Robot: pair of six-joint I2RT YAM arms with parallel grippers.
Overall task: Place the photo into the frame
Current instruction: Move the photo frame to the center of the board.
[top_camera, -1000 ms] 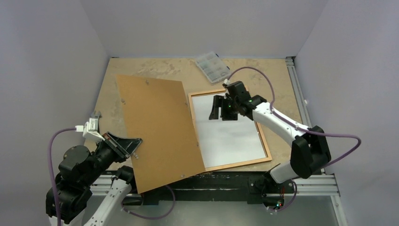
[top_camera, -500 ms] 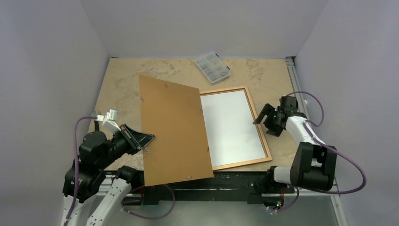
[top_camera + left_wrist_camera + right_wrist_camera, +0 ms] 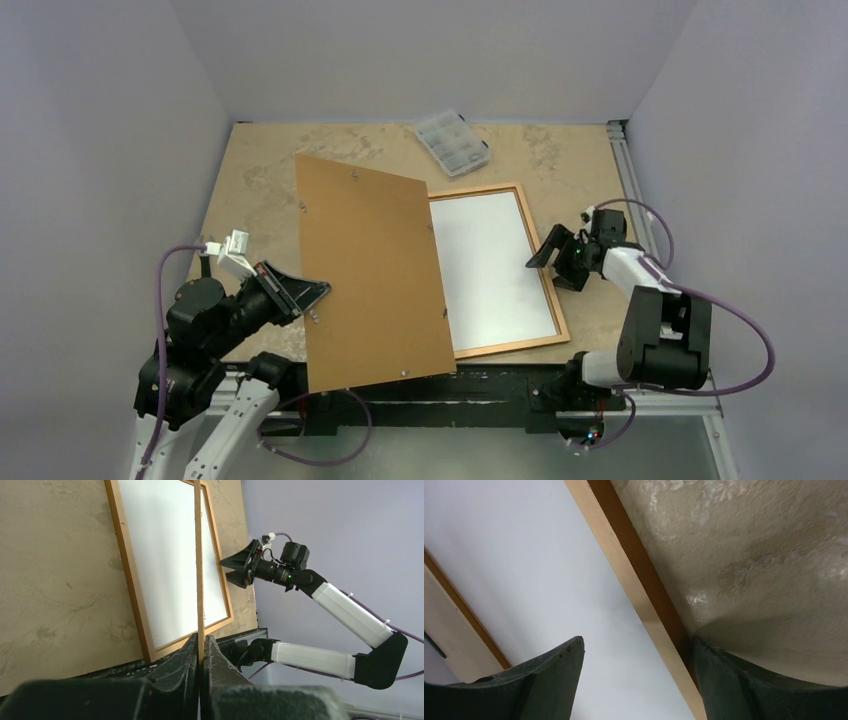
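The orange-brown wooden frame (image 3: 510, 346) lies flat on the table, right of centre. A white sheet (image 3: 490, 260) fills it, which looks like the photo's white back; no printed side shows. My left gripper (image 3: 310, 300) is shut on the edge of the brown backing board (image 3: 370, 270). It holds the board raised and tilted, over the frame's left side. In the left wrist view the board's edge (image 3: 198, 555) runs straight up from the pinched fingers (image 3: 190, 655). My right gripper (image 3: 545, 272) is open, low over the frame's right rail (image 3: 624, 565), one finger over the white sheet (image 3: 524, 555), the other over the table.
A small clear plastic compartment box (image 3: 452, 141) sits at the back of the table. Aluminium rails (image 3: 628, 170) run along the right edge and the near edge. Grey walls close in on three sides. Bare tan table (image 3: 260, 170) shows at the left and back.
The left gripper has swung the backing board rightward, toward the frame. The right gripper left the middle of the white sheet and came to the frame's right rail.
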